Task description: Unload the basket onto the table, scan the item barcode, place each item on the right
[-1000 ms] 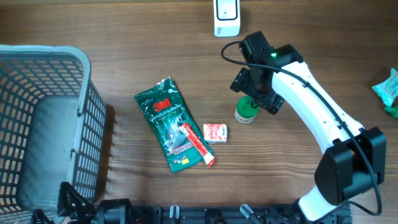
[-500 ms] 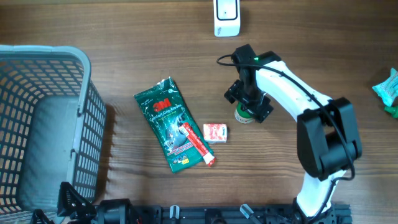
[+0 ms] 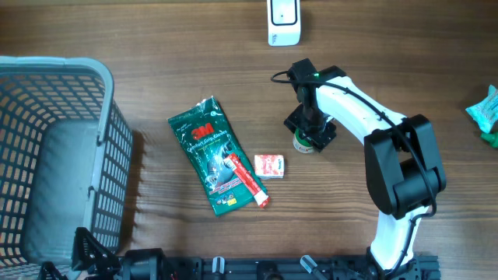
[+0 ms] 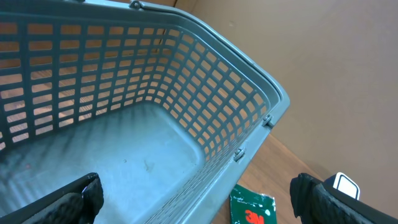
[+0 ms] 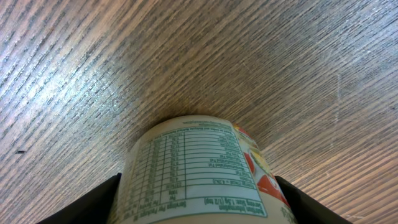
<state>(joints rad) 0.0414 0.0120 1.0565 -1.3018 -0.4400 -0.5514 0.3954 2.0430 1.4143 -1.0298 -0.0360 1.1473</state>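
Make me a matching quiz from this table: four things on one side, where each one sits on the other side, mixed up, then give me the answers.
Things
1. basket
2. green packet
3. small container
4. white device

Places
A. between the jaws of the right gripper
B. at the far edge of the table
C. on the left side of the table
D. lying flat mid-table

Pairs: 1-C, 2-D, 3-A, 4-B

In the overhead view the right gripper covers most of the container, whose near end the right wrist view's lower edge cuts off, and finger contact is unclear.
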